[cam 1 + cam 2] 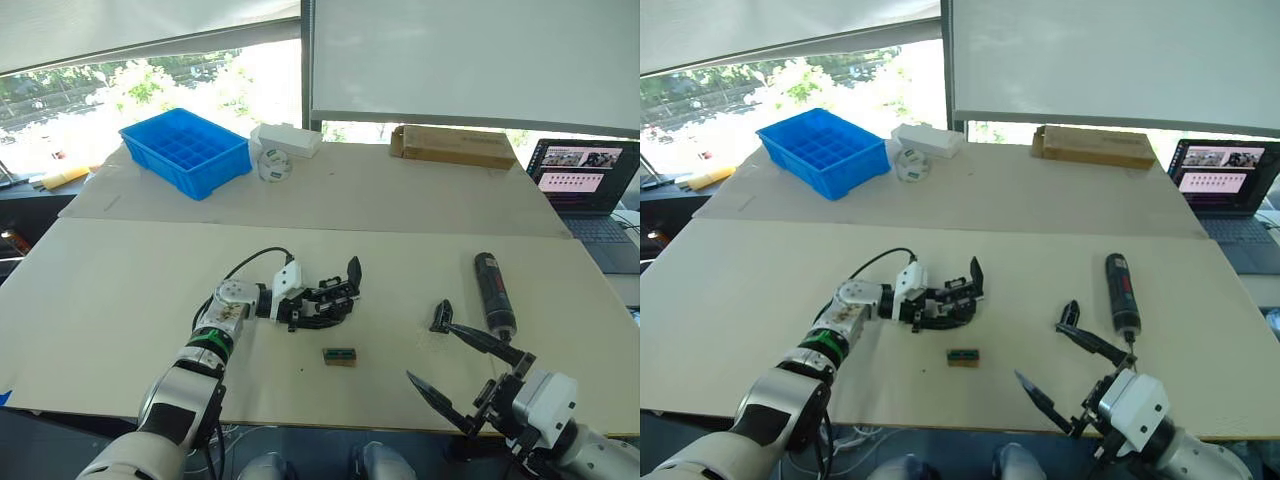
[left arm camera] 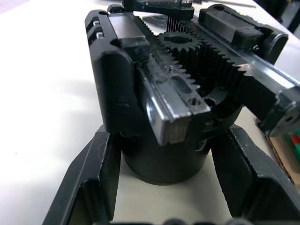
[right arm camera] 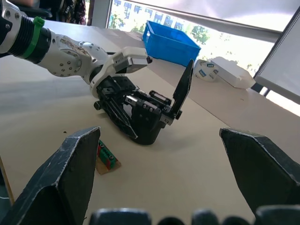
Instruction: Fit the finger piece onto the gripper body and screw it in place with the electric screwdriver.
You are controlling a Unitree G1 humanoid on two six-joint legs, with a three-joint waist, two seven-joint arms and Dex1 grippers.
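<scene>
The gripper body [image 1: 325,298] stands on the table left of centre, a black assembly with a round base and an upright pointed finger [image 1: 354,270]. My left gripper [image 1: 308,306] is shut on it, one finger [image 2: 93,183] on each side of its round base. The finger piece [image 1: 441,316], a small black wedge, lies on the table to the right. The electric screwdriver [image 1: 493,290] lies just beyond it, lengthwise. My right gripper [image 1: 429,351] is open above the table near the front edge, and its far fingertip [image 1: 450,327] is well above the height of the finger piece.
A small green-brown block [image 1: 340,355] lies between the two grippers. At the back are a blue bin [image 1: 187,148], a white box [image 1: 287,138], a tape roll [image 1: 274,165] and a cardboard box [image 1: 452,146]. A laptop [image 1: 585,180] sits far right.
</scene>
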